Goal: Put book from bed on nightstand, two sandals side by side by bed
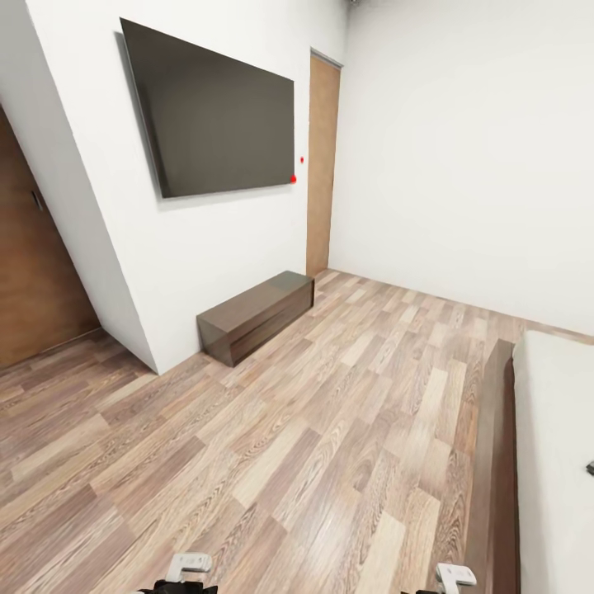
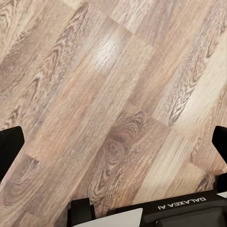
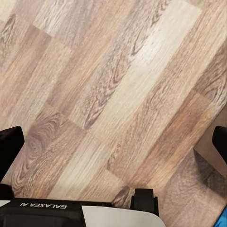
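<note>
Bed [image 1: 503, 462] fills the lower right of the frame; one television [image 1: 216, 107] upper left, one low cabinet [image 1: 256, 315] beneath. Left gripper [image 2: 113, 137] and right gripper [image 3: 113, 137] both spread open, empty.

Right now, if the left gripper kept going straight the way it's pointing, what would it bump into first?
Most likely the wood-plank floor. The left gripper points down at bare planks, its fingers spread wide with nothing between them. How far off the floor lies is hard to judge from the picture.
</note>
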